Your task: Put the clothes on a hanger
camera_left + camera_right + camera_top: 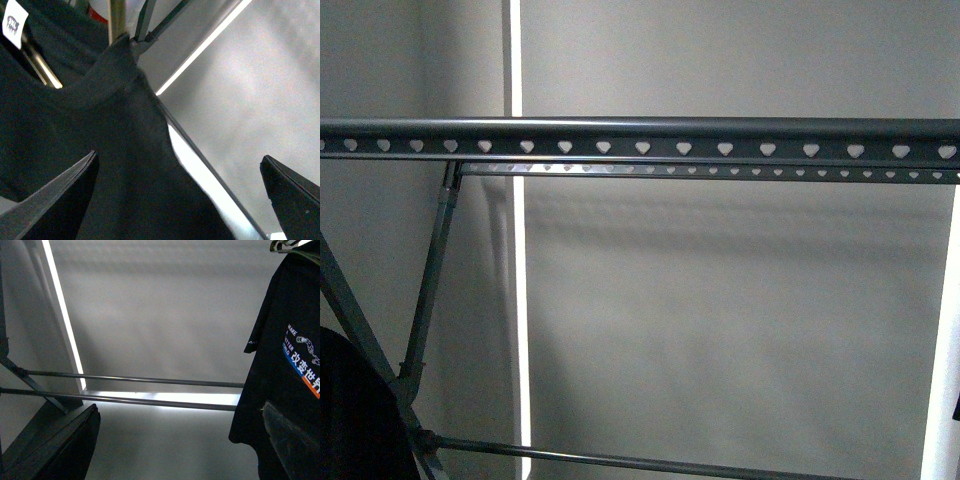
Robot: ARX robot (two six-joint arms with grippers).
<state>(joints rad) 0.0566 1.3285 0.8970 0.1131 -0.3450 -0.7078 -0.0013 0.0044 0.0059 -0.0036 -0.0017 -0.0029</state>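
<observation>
Hanging at one edge of the right wrist view, the black T-shirt [280, 390] shows its white and coloured print [302, 360] and one short sleeve. It is draped from a point above the frame's edge. Up close in the left wrist view, another black garment's collar [107, 80] and small white label [14, 22] fill much of the picture.

The left gripper [177, 200] is spread wide. One of its dark fingers [55, 200] sits in front of the cloth and the other is out over the pale background. Nothing is pinched, and I cannot tell whether the near finger touches the fabric. The right gripper [175, 445] is likewise wide apart and holds nothing. One finger [295, 440] overlaps the shirt's lower hem in the picture, contact unclear.

The grey rack [640, 135] crosses the front view. Its top rail is punched with heart-shaped holes, a second such rail runs just behind it, and slanted legs [430, 290] stand at the left. One thin bar runs low across it. Behind is a plain pale wall [740, 330] with a bright vertical light strip [520, 300].
</observation>
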